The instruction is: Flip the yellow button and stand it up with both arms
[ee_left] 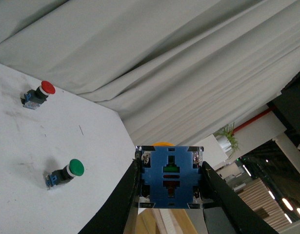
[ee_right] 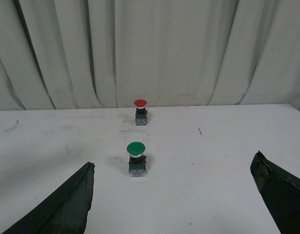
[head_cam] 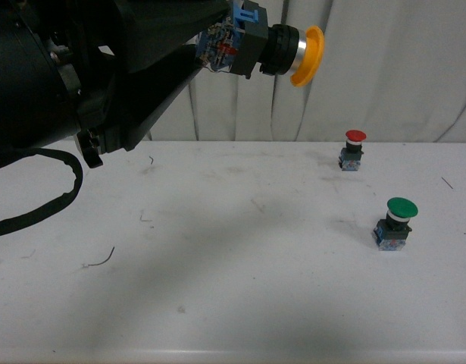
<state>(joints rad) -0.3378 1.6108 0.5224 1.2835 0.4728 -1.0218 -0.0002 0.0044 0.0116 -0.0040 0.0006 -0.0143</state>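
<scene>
The yellow button (head_cam: 293,51) is held high above the table, lying sideways with its yellow cap pointing right. My left gripper (head_cam: 217,47) is shut on its blue block base. In the left wrist view the blue base (ee_left: 170,176) fills the space between the two black fingers (ee_left: 120,204), and only a sliver of the yellow cap shows behind it. My right gripper (ee_right: 173,195) is open wide and empty, high over the table, with the green button a little ahead of it. The right arm does not show in the front view.
A red-capped button (head_cam: 354,149) stands upright at the back right of the white table (head_cam: 217,288). A larger green-capped button (head_cam: 397,223) stands nearer, to the right. A black cable (head_cam: 43,205) hangs at the left. Grey curtains close the back.
</scene>
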